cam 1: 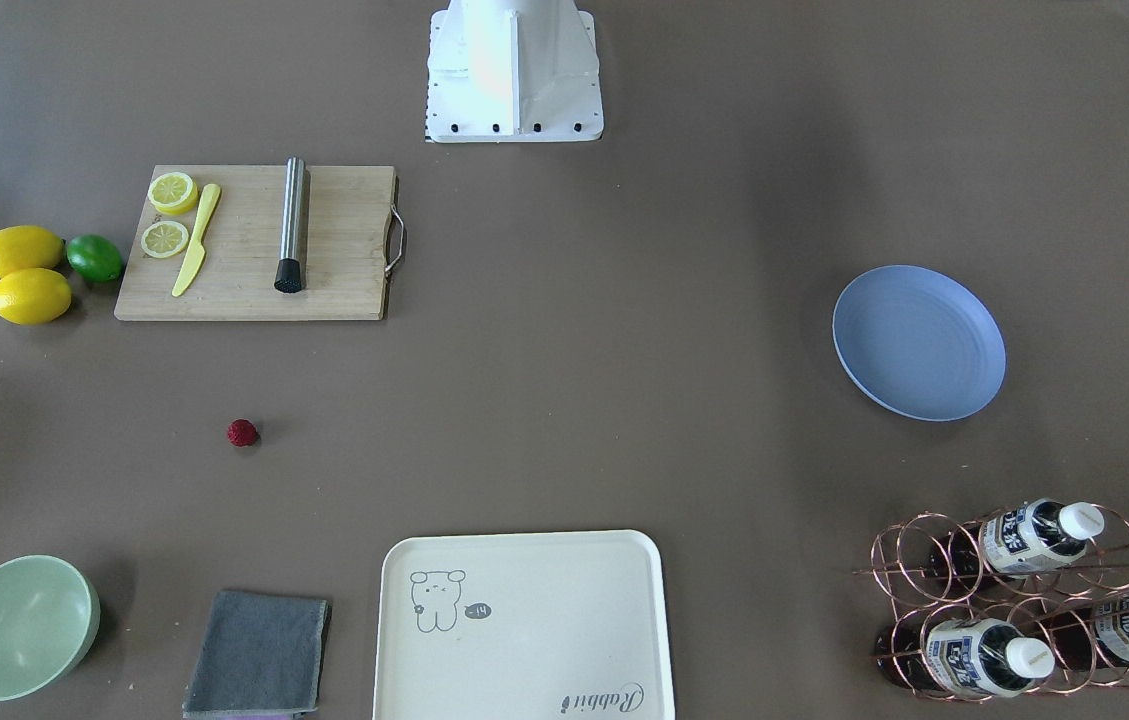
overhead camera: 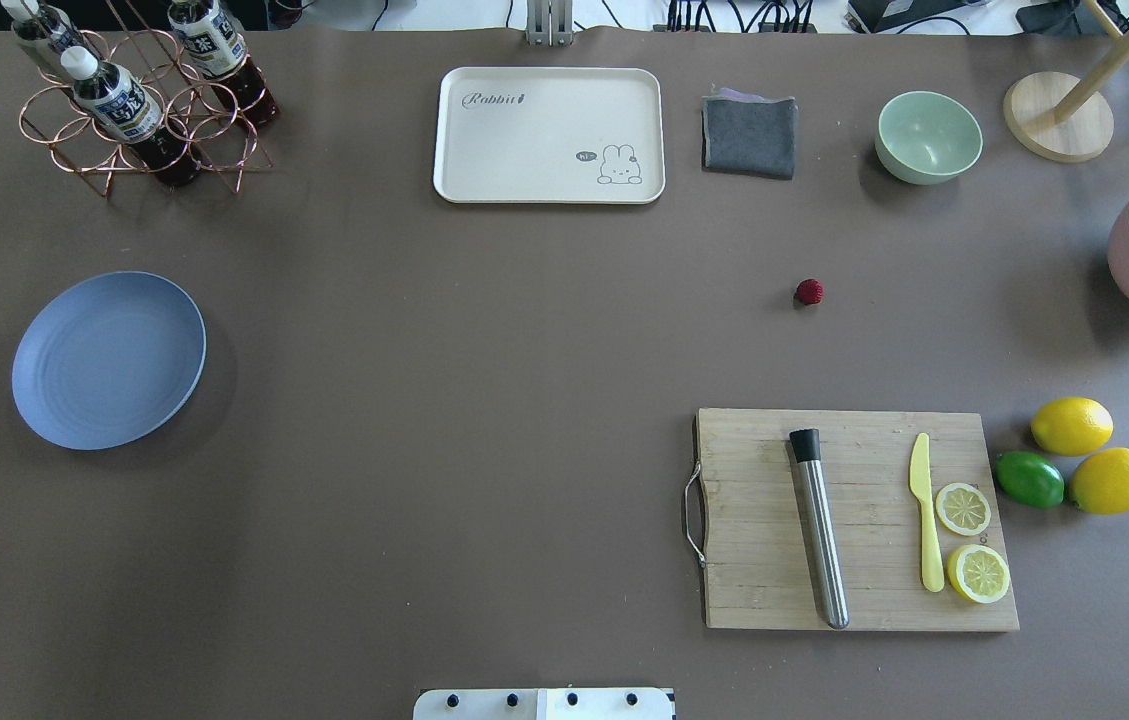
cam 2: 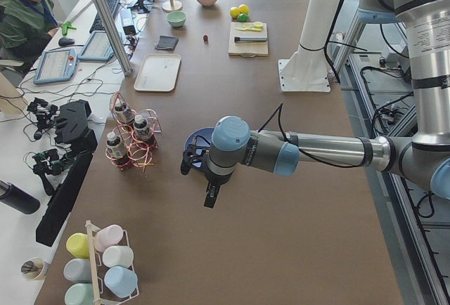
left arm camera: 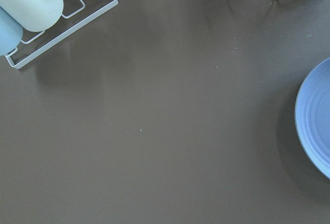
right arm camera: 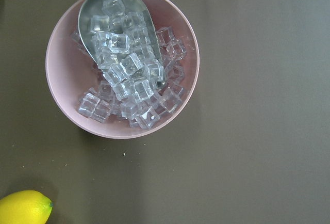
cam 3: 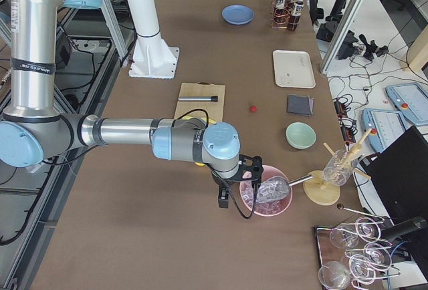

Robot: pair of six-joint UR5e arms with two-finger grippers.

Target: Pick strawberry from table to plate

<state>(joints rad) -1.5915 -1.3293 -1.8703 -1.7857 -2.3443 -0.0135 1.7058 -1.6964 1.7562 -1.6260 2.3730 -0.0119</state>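
Hanging by the plate [overhead camera: 109,360], left gripper [cam 2: 210,196]: opening can't be told; same for right gripper [cam 3: 224,200] by ice bowl [right arm camera: 59,72]. Strawberry [overhead camera: 808,292] lies on table [overhead camera: 484,350], robot's right half, toward far edge, well apart from plate.

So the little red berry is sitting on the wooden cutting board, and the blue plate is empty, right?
Not quite. The strawberry lies on the bare table, apart from the cutting board; the overhead exterior view shows it. The plate is indeed empty.
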